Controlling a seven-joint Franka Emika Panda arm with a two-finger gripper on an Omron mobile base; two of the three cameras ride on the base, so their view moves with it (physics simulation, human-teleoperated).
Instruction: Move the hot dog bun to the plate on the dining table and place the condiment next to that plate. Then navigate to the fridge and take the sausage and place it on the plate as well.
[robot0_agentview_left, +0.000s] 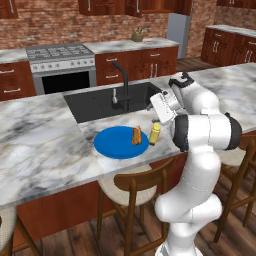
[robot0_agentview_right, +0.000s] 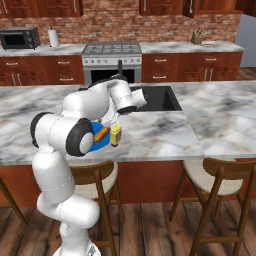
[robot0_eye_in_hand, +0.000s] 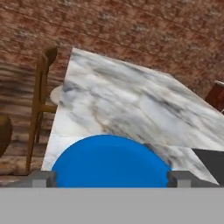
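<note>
Lying on plate (robot0_agentview_left: 116, 144), hot dog bun (robot0_agentview_left: 136, 135) points toward sink (robot0_agentview_left: 102, 103).

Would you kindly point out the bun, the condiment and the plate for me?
bun (robot0_agentview_left: 136, 135): left base view, middle of the bun lying on the plate.
condiment (robot0_agentview_left: 155, 133): left base view, the bottle's yellow body.
plate (robot0_agentview_left: 112, 145): left base view, bare blue surface left of the bun.

A bright blue plate (robot0_agentview_left: 112, 145) carries a tan-orange hot dog bun (robot0_agentview_left: 136, 135) beside a yellow condiment (robot0_agentview_left: 155, 133) on the grey-veined white marble dining table (robot0_agentview_left: 40, 145).
</note>
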